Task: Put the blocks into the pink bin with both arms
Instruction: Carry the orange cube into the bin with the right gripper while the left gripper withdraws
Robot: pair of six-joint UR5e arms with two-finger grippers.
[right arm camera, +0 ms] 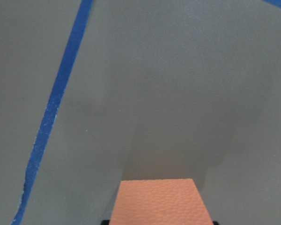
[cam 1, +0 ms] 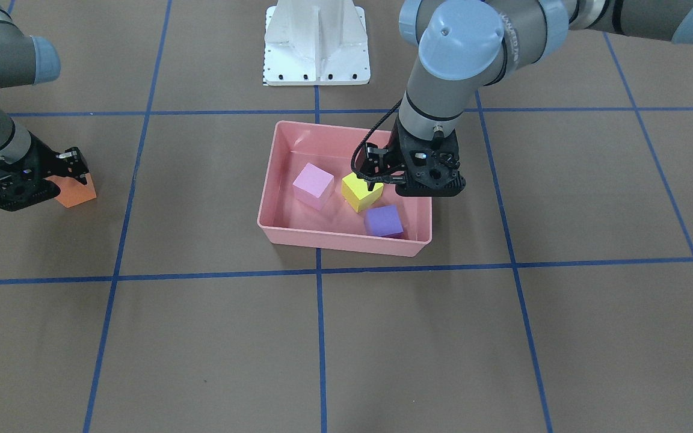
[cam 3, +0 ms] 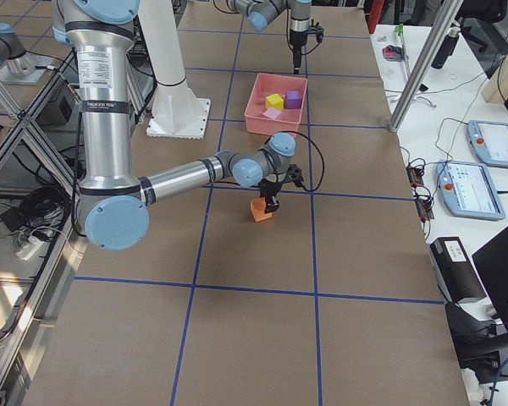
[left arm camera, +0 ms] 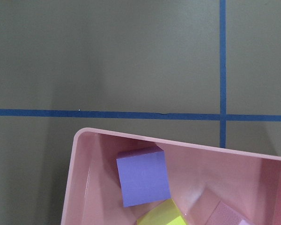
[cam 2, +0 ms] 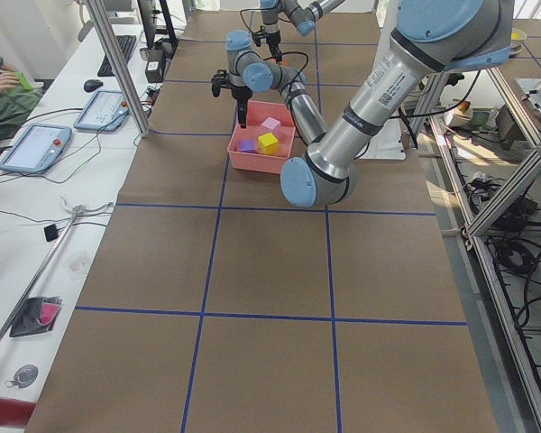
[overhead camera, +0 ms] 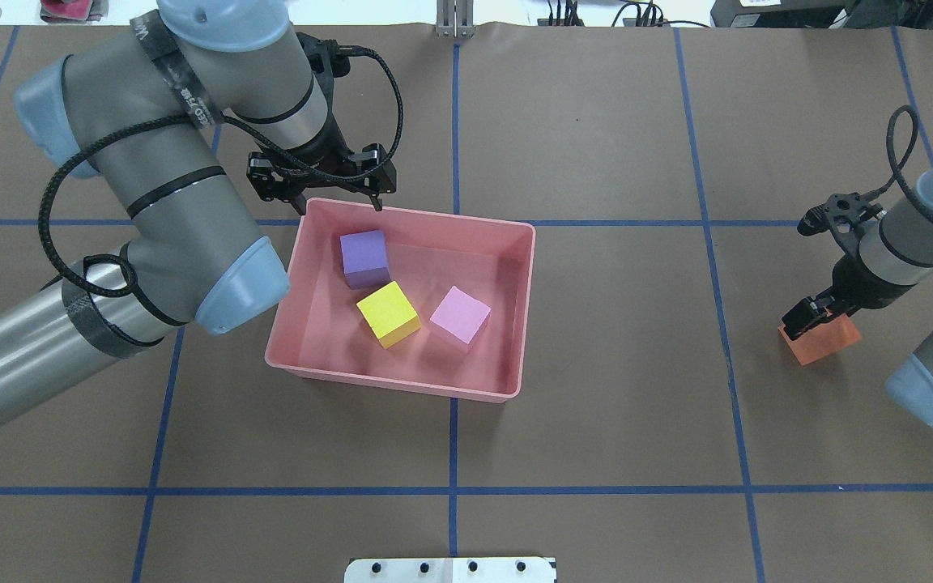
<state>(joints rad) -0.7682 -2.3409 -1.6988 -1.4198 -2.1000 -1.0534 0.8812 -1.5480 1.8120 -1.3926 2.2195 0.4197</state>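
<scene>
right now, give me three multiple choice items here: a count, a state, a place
1. Blocks in the pink bin: A two; B three; C four.
2. The left gripper is: A open; B shut on a block; C unseen.
3. The orange block is: A in the bin; B at the left gripper; C at the right gripper.
1 B: purple block, yellow block, pink block.
2 A: jaws spread, nothing between.
3 C: outside the bin, at the right jaws.

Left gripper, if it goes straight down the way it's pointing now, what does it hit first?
Probably the purple block in a corner of the pink bin; the left gripper hangs above it, but depth is unclear.
</scene>
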